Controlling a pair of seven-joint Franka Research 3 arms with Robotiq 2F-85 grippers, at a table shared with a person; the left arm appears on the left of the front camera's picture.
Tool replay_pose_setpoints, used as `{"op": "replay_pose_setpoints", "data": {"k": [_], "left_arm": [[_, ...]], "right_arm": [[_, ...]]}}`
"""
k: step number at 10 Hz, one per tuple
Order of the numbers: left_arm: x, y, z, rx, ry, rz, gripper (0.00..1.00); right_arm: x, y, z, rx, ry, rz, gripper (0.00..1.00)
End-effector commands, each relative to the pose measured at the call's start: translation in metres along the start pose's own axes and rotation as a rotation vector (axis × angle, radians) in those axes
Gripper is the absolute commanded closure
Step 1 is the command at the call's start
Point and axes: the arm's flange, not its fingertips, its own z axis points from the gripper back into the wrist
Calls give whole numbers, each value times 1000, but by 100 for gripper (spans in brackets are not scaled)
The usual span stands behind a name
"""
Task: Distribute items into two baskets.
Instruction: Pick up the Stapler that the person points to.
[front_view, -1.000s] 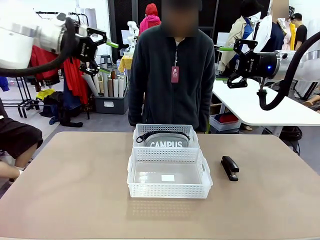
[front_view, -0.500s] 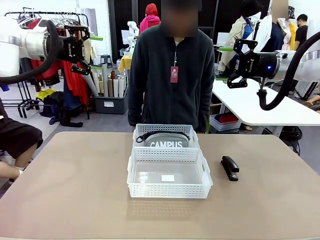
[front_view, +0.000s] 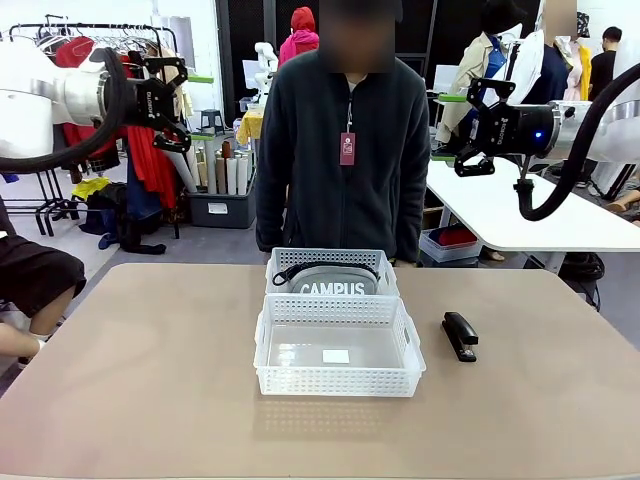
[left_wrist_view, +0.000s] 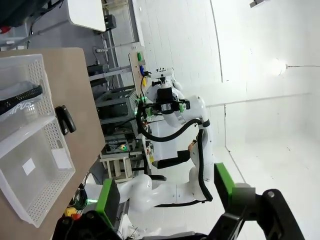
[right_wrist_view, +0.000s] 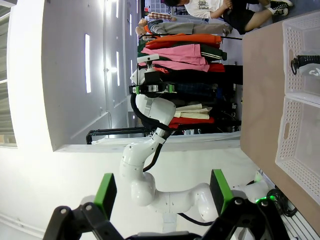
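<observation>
Two white lattice baskets stand end to end at mid-table. The far basket (front_view: 332, 258) holds the grey "CAMPUS" pouch (front_view: 335, 284) with its black strap. The near basket (front_view: 338, 384) has just a white sticker (front_view: 336, 356) on its floor. A black stapler (front_view: 460, 335) lies on the table right of the near basket. My left gripper (front_view: 186, 106) hangs open high at the left, far from everything. My right gripper (front_view: 450, 128) hangs open high at the right. The wrist views show the open left gripper (left_wrist_view: 165, 197), open right gripper (right_wrist_view: 162, 192), baskets (left_wrist_view: 30, 175) (right_wrist_view: 300, 140) and stapler (left_wrist_view: 65, 119).
A person in a dark jacket (front_view: 345, 150) stands at the far edge right behind the baskets. The brown table (front_view: 150, 380) has wide bare areas left and right of the baskets. A white table (front_view: 500, 215) and a clothes rack (front_view: 130, 150) stand beyond.
My left gripper has drawn back to the left and turned at the wrist. The right arm, baskets, pouch and stapler have not moved.
</observation>
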Motion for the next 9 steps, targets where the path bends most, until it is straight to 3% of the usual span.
{"op": "replay_pose_setpoints", "data": {"k": [1,9], "left_arm": [[0,-6,-4,-22,18,7,0],[0,-2,-7,-1,13,-3,0]], "right_arm": [[-1,2,0,-3,1,6,0],[-1,2,0,-3,1,6,0]]}}
